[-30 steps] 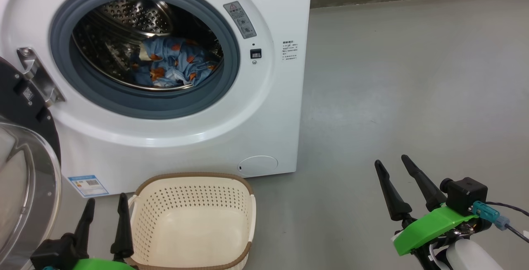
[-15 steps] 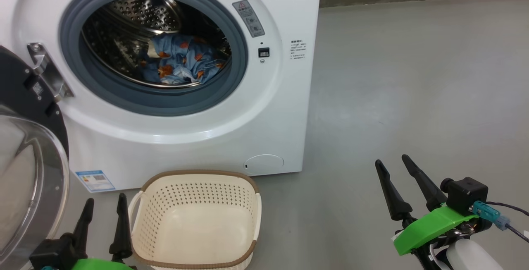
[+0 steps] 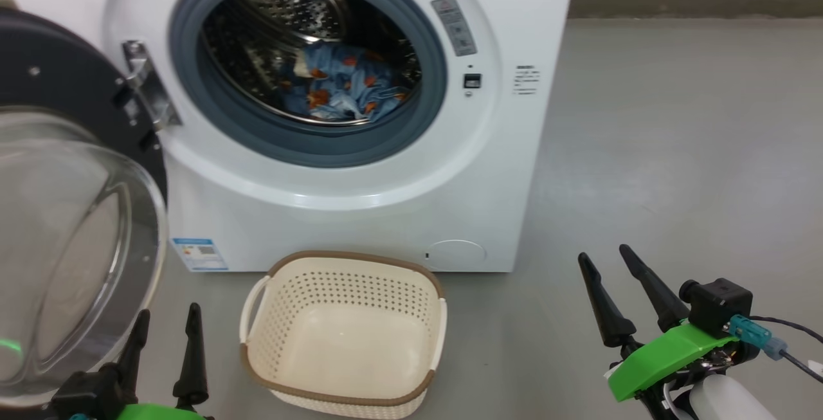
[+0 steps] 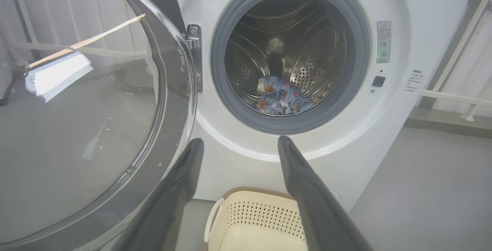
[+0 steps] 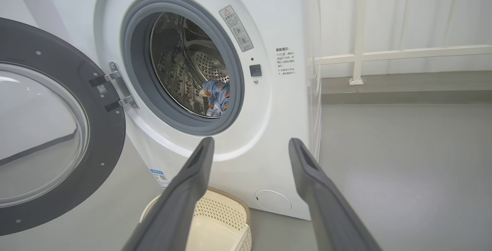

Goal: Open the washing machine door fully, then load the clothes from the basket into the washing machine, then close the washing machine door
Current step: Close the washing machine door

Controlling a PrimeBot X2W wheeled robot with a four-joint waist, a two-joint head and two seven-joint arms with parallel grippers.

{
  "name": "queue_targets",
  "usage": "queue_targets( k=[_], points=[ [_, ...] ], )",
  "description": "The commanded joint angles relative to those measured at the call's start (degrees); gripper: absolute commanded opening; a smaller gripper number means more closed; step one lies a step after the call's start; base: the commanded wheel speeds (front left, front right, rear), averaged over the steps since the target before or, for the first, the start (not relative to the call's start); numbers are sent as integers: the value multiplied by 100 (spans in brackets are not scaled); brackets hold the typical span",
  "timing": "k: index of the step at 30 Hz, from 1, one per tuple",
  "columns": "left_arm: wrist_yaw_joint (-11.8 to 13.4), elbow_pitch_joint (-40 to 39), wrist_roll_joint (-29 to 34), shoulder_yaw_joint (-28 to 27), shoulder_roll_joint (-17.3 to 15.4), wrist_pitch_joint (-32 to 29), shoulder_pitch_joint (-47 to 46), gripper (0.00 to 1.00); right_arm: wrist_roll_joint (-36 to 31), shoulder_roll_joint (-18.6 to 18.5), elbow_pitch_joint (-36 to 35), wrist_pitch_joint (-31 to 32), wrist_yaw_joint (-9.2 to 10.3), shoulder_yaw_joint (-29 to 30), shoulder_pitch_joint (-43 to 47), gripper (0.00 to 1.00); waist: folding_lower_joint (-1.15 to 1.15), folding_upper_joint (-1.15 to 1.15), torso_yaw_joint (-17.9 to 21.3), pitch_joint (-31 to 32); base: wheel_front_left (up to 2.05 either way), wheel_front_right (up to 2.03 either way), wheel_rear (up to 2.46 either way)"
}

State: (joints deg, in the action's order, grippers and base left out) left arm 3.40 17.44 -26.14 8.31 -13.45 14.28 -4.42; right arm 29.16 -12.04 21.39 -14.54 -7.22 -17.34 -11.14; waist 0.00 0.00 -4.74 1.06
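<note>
Grey flooring [image 3: 675,150] is carrying the washing machine [image 3: 360,214], whose washing machine door [image 3: 58,66] is hanging wide open on its hinge at the robot's left. The clothes [image 3: 341,85] are lying low in the steel drum; a pale scrap at their left edge is possibly a white piece. The basket [image 3: 350,255] is sitting just before the machine, its bare bottom showing. The left gripper [image 3: 167,312] is hovering beside the basket, fingers spread, gripping nothing. The right gripper [image 3: 603,253] is hovering well apart, likewise spread and unloaded.
</note>
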Motion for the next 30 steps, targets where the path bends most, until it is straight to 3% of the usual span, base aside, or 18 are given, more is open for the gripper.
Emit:
queue_targets(
  k=[1, 17, 30],
  points=[
    [64, -93, 45, -196, -159, 16, -142, 100, 69, -18, -94, -46, -26, -150, -64, 100, 0, 0, -329, 39, 0, 0, 0],
    [241, -189, 36, -140, -165, -80, -101, 100, 176, 12, -40, -46, -26, -359, -77, 100, 0, 0, -1586, 152, 0, 0, 0],
    [311, -283, -25, -154, -228, -151, -79, 100, 213, 102, -63, -46, -26, -418, -79, 100, 0, 0, -2227, 164, 0, 0, 0]
  ],
)
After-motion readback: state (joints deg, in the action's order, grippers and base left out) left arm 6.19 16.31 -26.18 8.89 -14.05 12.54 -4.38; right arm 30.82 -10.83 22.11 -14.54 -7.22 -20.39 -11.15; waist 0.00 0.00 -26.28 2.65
